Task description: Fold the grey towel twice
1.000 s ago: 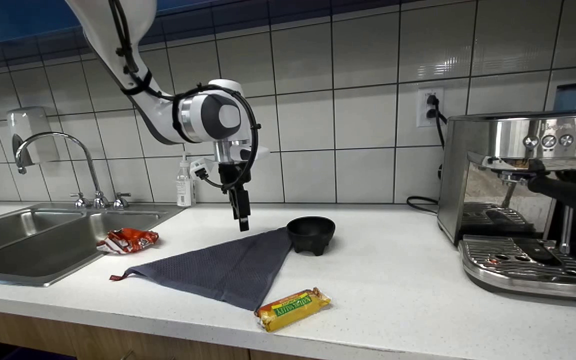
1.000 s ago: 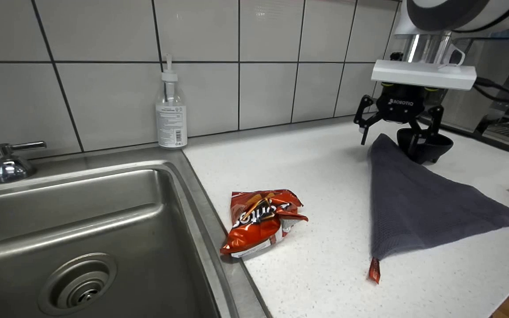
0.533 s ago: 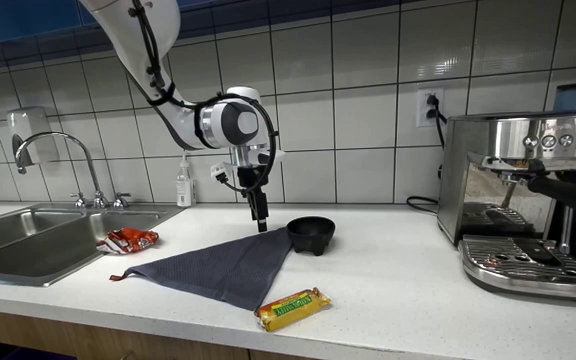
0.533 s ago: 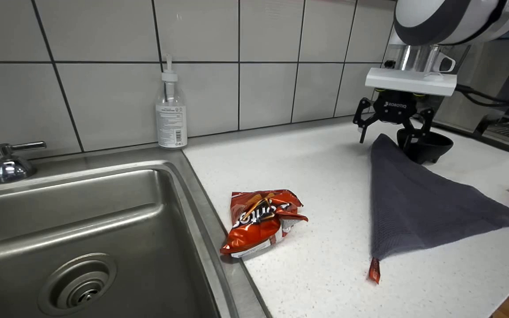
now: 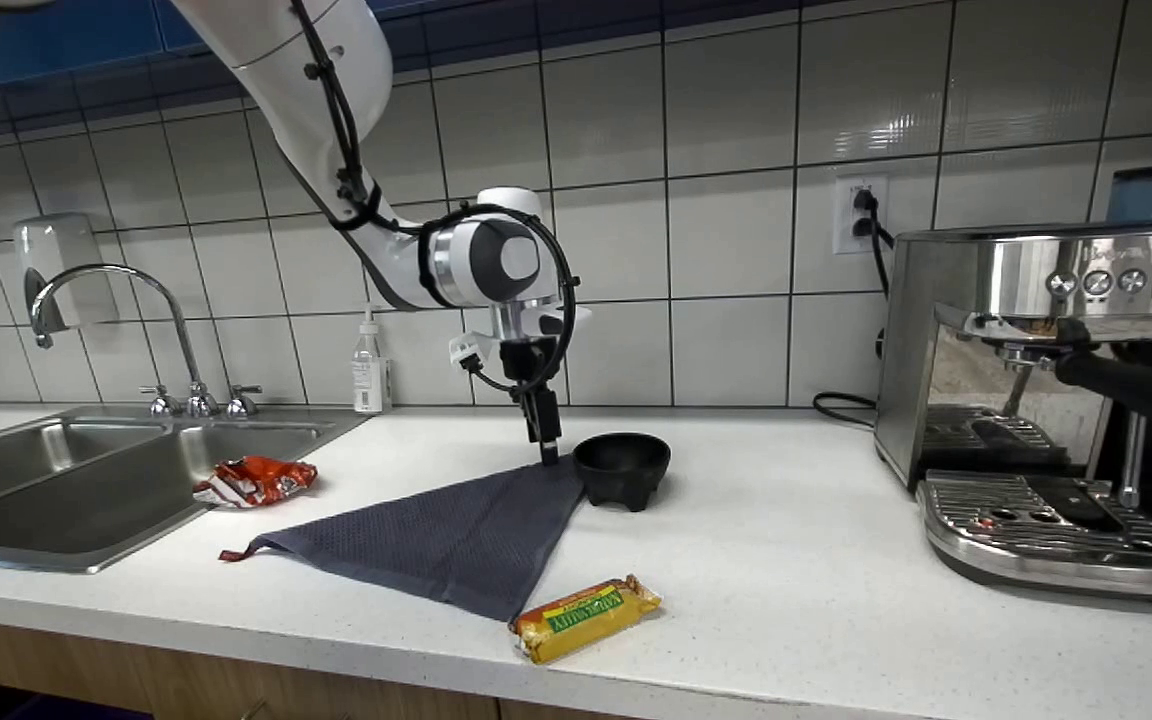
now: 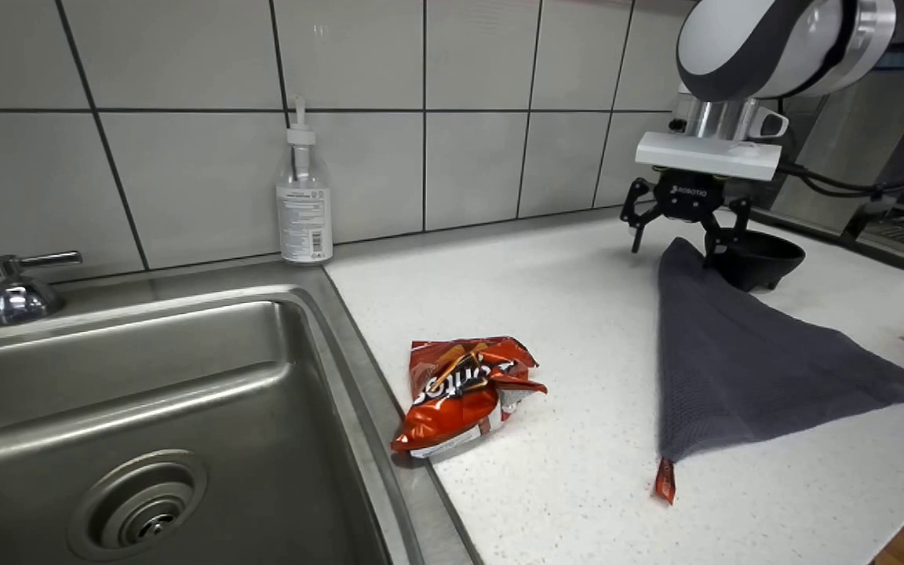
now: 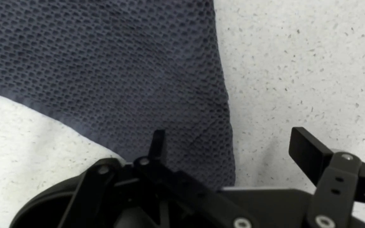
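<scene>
Black two-finger gripper moved closer to the round black footed bowl. Jaws wide apart, empty; dark-grey textured cloth towel tapers beneath, one edge between them.

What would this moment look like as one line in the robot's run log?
grey towel: triangular on counter, not gripped | gripper: open, straddling towel edge, contact unclear | black bowl: beside towel corner

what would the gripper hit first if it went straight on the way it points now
Probably the grey towel, under one finger; the other finger would meet the white countertop. The open gripper points down, but its height above them is hard to judge.
</scene>
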Available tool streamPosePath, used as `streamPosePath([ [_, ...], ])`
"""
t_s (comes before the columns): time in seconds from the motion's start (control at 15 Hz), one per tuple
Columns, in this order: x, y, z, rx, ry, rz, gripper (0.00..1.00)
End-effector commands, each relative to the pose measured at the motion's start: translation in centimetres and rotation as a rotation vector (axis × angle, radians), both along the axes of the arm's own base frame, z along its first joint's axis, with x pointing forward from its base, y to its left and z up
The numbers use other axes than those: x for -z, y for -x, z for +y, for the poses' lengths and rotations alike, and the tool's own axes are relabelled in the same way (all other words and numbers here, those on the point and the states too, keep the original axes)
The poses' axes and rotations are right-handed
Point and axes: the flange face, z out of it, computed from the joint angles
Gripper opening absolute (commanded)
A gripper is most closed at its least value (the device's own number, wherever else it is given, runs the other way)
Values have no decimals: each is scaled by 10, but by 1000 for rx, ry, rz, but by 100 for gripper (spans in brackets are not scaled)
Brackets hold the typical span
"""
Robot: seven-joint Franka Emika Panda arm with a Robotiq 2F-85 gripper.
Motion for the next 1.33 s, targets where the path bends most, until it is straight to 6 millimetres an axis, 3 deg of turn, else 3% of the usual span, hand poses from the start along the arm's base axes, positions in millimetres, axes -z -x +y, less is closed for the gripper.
streamPosePath([
  [0.0, 1, -16, -10, 31, -1, -7, 100],
  [1.27, 7, -13, -11, 10, 18, -5, 100],
])
